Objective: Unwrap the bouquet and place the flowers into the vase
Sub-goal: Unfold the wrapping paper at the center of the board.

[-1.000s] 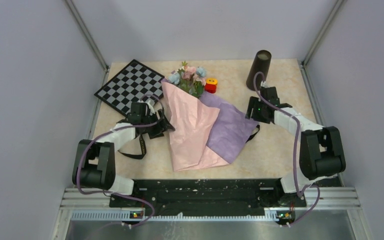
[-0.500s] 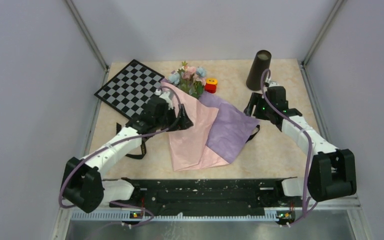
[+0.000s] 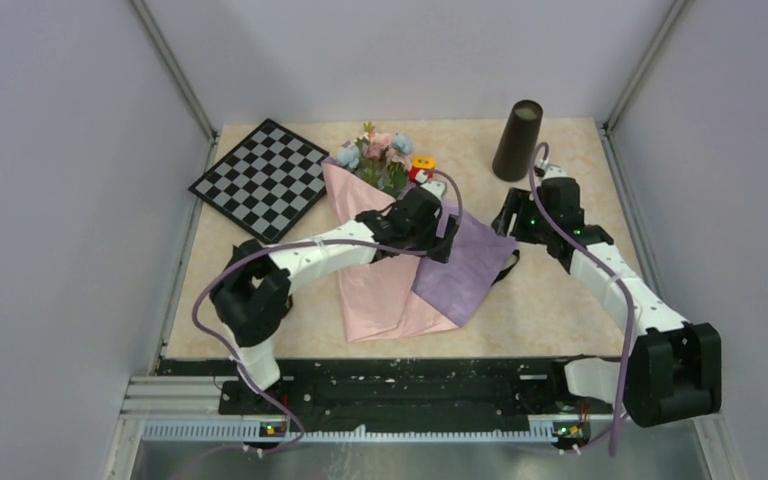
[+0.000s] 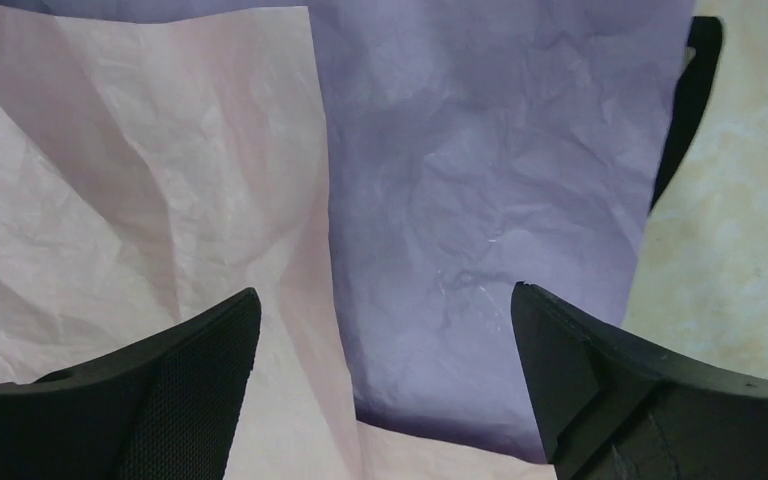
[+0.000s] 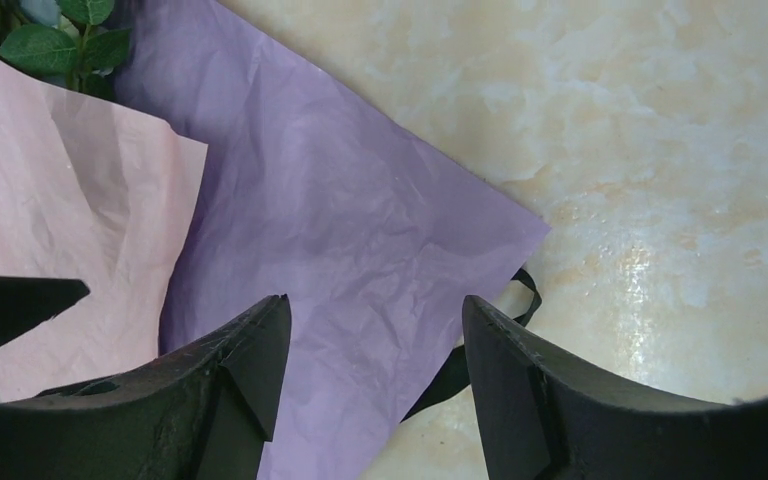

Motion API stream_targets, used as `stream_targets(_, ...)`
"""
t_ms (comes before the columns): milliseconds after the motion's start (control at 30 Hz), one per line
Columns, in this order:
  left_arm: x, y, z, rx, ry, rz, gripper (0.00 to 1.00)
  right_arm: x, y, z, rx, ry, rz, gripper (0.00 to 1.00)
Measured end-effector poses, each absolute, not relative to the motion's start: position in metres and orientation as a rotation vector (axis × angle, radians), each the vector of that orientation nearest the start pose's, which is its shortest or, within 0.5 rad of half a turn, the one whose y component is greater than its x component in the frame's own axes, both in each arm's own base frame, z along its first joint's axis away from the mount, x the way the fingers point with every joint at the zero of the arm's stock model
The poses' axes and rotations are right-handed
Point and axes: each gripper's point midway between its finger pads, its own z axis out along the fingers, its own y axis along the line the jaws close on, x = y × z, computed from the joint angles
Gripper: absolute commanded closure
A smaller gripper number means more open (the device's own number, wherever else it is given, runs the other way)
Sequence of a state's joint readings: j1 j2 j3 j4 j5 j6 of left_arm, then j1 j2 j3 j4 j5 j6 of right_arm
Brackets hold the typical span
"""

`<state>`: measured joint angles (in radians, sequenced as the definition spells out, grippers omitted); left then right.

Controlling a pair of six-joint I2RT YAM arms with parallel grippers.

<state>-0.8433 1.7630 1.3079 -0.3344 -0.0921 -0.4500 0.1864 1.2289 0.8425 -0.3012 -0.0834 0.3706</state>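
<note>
The bouquet lies unrolled on the table, its pink paper [image 3: 380, 285] overlapping a lilac sheet [image 3: 465, 265]. The flowers [image 3: 380, 152], pink, white and blue with green leaves [image 5: 60, 40], stick out at its far end. My left gripper [image 3: 446, 238] hovers open over the seam between pink [image 4: 110, 200] and lilac paper [image 4: 480, 180], holding nothing [image 4: 385, 310]. My right gripper [image 3: 507, 215] stands open above the lilac sheet's right corner [image 5: 375, 310], also holding nothing. The dark vase [image 3: 518, 140] stands upright at the back right, behind the right gripper.
A checkered board [image 3: 260, 178] lies at the back left. A small red-and-yellow block [image 3: 422, 168] sits beside the flower heads. A black ribbon [image 5: 522, 292] pokes out from under the lilac sheet's right edge. Grey walls enclose the table on three sides.
My left arm has swung right from the bouquet's left edge, across the pink paper, to above the lilac sheet, its jaws opening wider. My right gripper has shifted slightly farther back.
</note>
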Motion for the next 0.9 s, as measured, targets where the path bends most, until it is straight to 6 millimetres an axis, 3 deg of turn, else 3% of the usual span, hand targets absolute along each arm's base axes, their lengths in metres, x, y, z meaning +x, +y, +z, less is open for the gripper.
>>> stream_targets(67,0.314,-0.355,0.106,0.468,2.377,-0.447,0.01,0.335,0.093,0.143,0.165,2.264,0.389,0.35)
stream_targets(200,0.318,-0.343,0.084,0.501,2.409,-0.323,0.04,0.333,0.091,0.146,0.168,2.257,0.383,0.36)
stream_targets(367,0.319,-0.329,0.064,0.525,2.446,-0.218,0.23,0.328,0.082,0.137,0.228,2.29,0.329,0.38)
stream_targets(567,0.322,-0.328,0.057,0.55,2.451,-0.183,0.5,0.316,0.077,0.109,0.31,2.357,0.301,0.4)
stream_targets(733,0.325,-0.326,0.058,0.551,2.44,-0.162,0.57,0.307,0.076,0.076,0.373,2.445,0.296,0.41)
stream_targets(900,0.328,-0.324,0.056,0.552,2.438,-0.132,0.75,0.303,0.082,0.057,0.411,2.486,0.346,0.42)
